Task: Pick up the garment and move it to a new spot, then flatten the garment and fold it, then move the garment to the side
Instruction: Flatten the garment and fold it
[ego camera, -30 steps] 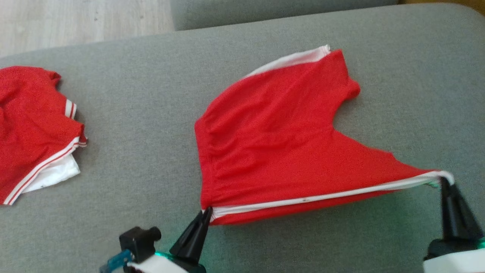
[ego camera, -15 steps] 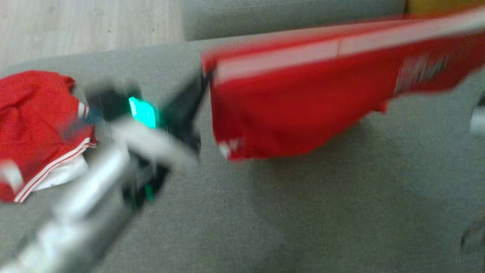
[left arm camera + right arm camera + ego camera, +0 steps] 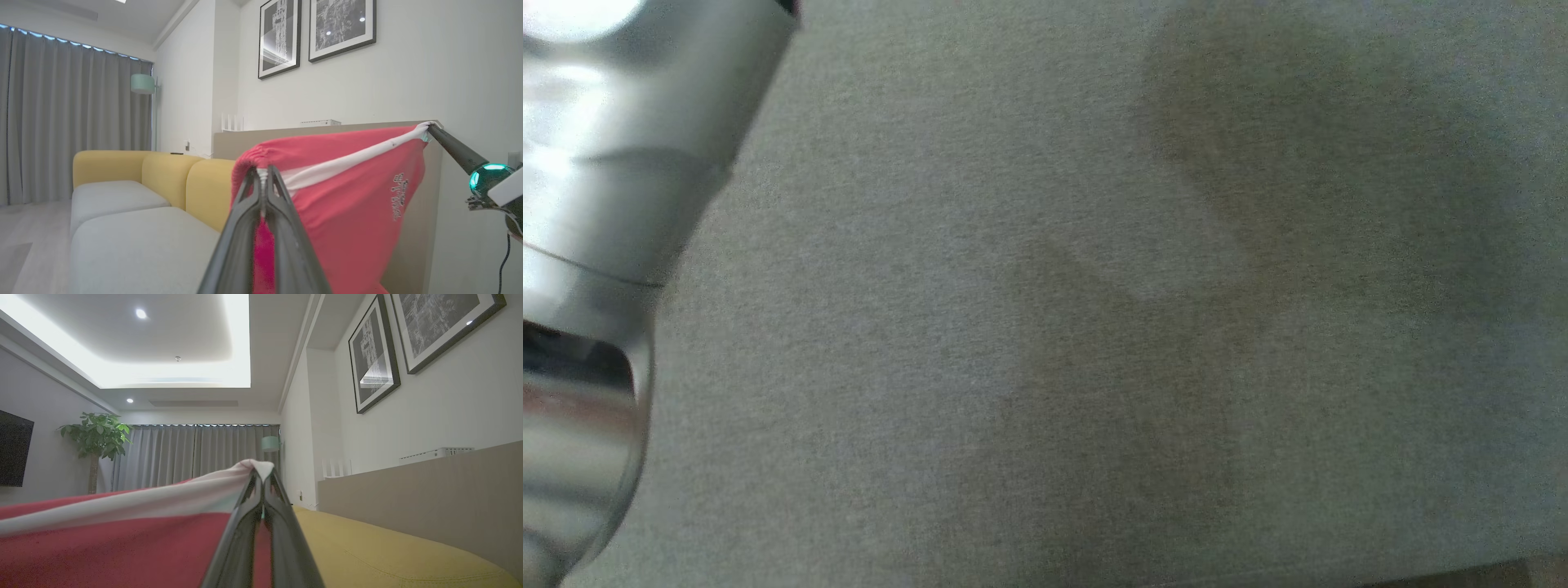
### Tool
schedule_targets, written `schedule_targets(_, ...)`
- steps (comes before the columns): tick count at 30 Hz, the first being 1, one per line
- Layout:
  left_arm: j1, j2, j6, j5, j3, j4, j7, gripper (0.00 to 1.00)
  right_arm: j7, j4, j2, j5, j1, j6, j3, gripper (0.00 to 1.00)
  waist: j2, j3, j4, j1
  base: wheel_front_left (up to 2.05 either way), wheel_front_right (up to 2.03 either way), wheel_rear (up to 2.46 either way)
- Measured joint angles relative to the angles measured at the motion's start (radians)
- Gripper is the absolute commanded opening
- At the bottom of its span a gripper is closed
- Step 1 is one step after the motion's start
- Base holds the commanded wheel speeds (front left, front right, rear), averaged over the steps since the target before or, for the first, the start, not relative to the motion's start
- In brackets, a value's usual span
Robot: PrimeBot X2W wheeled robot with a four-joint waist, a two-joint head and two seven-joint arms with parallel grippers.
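Clearly the garment [image 3: 347,196] is soft, light knit. It looks like red shorts with a white side stripe and a gathered waistband, and it hangs in the air, stretched between both grippers above the grey seat cushion [image 3: 135,245]. The left gripper [image 3: 263,173] is pinched shut on the gathered band end, with cloth squeezed between its fingers [image 3: 241,228]. In the left wrist view the right gripper [image 3: 428,127] sits at about two o'clock from it, clamped on the far end of the white stripe (its own camera shows the same pinch, white cloth bunched at the tips).

I judge the fabric to have no stiffness at all. Only the held edge is taut, and everything below it sags and would swing or fold on itself with a quick move. The thick seams, meaning the stripe ends and the waistband, are the safest places to hold, since thin jersey may slip from a narrow pinch.

For room, the head view gives a broad stretch of grey upholstery, with a pale forearm [image 3: 588,204] at nine o'clock and the cushion's edge just showing at five o'clock. The yellow backrest [image 3: 163,171] at nine o'clock in the left wrist view and the wood-toned ledge [image 3: 327,130] behind the cloth — these bound the far side, so laying down towards the open grey middle seems best
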Motion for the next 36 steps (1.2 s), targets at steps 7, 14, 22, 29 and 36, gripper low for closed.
schedule_targets(7, 0.135, 0.037, -0.007, -0.103, -0.133, -0.037, -0.086, 0.00, -0.035, -0.051, -0.045, 0.078, 0.147, 0.000, 0.024, 0.00, 0.0000, -0.011, 0.030, -0.0008, 0.00, 0.00, 0.00)
schedule_targets(14, 0.523, 0.085, -0.007, -0.099, -0.292, -0.108, -0.095, 0.00, 0.063, -0.221, -0.044, 0.125, 0.738, 0.000, -0.002, 0.00, 0.0000, -0.077, 0.043, -0.0008, 0.00, 0.00, 0.00)
schedule_targets(22, 1.019, 0.096, 0.052, 0.012, -0.286, -0.214, -0.095, 0.00, 0.168, -0.578, 0.089, 0.179, 1.313, 0.000, -0.178, 0.00, 0.0001, -0.153, 0.020, -0.0009, 0.00, 0.00, 0.00)
schedule_targets(29, 1.228, 0.143, 0.140, 0.026, -0.235, -0.393, -0.095, 0.00, 0.297, -0.853, 0.176, 0.173, 1.600, 0.004, -0.294, 0.00, 0.0001, -0.186, 0.002, -0.0009, 0.00, 0.00, 0.00)
schedule_targets(36, 1.191, 0.142, 0.160, -0.017, -0.185, -0.473, -0.060, 0.00, 0.351, -0.848, 0.173, 0.079, 1.472, 0.004, -0.286, 0.00, 0.0001, -0.190, 0.041, -0.0007, 0.00, 0.00, 0.00)
